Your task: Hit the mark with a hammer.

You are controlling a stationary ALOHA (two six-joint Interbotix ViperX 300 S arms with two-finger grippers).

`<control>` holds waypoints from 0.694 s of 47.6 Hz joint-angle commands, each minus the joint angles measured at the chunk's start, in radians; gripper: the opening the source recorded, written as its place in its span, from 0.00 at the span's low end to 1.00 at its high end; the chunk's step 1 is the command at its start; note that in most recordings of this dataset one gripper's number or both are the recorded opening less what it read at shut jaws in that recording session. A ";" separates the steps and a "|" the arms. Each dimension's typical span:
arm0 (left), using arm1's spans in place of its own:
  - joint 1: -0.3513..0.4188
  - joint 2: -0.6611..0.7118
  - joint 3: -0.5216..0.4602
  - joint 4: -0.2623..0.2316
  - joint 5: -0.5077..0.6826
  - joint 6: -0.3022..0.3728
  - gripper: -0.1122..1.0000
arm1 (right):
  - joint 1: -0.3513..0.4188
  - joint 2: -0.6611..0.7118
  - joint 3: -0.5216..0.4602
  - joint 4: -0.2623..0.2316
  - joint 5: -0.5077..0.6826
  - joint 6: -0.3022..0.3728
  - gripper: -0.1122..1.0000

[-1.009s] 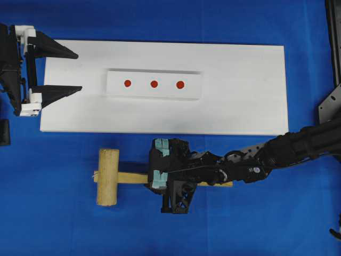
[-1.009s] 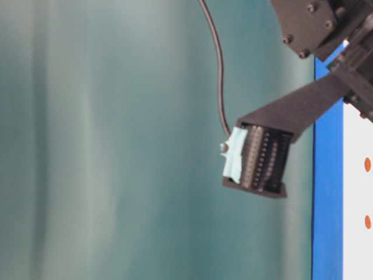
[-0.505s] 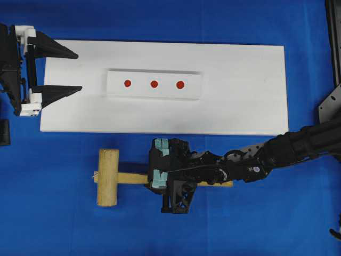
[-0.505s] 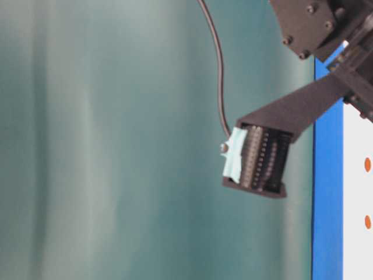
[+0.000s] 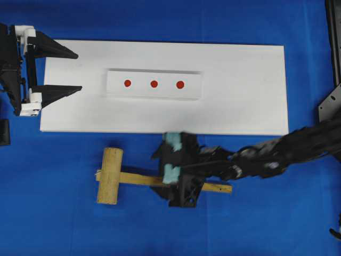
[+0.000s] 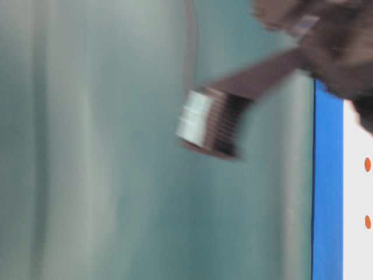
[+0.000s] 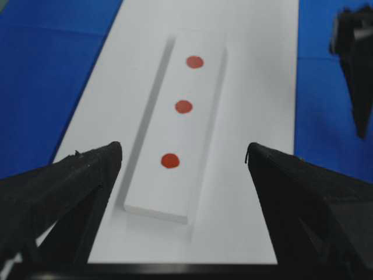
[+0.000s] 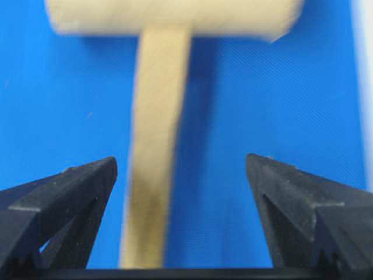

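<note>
Our right gripper (image 8: 180, 175) spread wide above the flat handle of the light-brown wooden mallet (image 5: 109, 176), lying released on blue cloth, we kept the left gripper (image 7: 183, 160) parted, facing the far red dot (image 7: 194, 61).

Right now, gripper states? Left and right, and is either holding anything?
Left gripper: open, holding nothing, at the white board's end.
Right gripper: open, straddling the hammer handle, not gripping it.

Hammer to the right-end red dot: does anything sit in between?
Nothing visible does. The hammer lies on blue cloth below the white board; the right-end red dot is uncovered, with only bare board before it.
</note>
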 commanded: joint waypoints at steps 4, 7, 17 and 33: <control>0.003 -0.002 -0.009 -0.002 -0.008 -0.002 0.87 | 0.003 -0.173 0.061 -0.005 -0.054 -0.057 0.84; 0.003 -0.002 -0.009 -0.002 -0.008 -0.002 0.87 | -0.006 -0.247 0.092 -0.005 -0.058 -0.101 0.84; 0.002 -0.002 -0.009 -0.002 -0.008 -0.002 0.87 | -0.058 -0.431 0.175 -0.003 -0.063 -0.225 0.84; -0.006 -0.006 -0.008 -0.002 -0.008 0.005 0.87 | -0.141 -0.649 0.301 -0.005 -0.028 -0.356 0.84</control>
